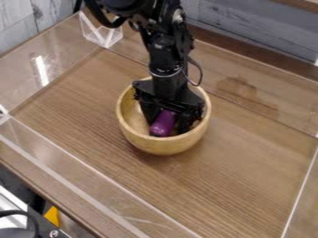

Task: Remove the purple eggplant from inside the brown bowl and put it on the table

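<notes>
One camera view looks down on the table (248, 158), where the brown bowl (134, 136) stands near the middle with the purple eggplant (162, 123) lying inside it. Reaching straight down into the bowl, the black gripper (165, 115) has a finger on either side of the eggplant; whether they pinch it or stand slack I cannot tell.

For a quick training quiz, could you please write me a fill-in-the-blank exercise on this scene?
1. The purple eggplant lies inside the brown ____.
2. The gripper points ____ into the bowl, its fingers on either side of the eggplant.
3. The bowl stands on a wood-grain ____ with clear walls.
4. No part of the eggplant touches the ____ yet.

Missing words: bowl; down; table; table
</notes>
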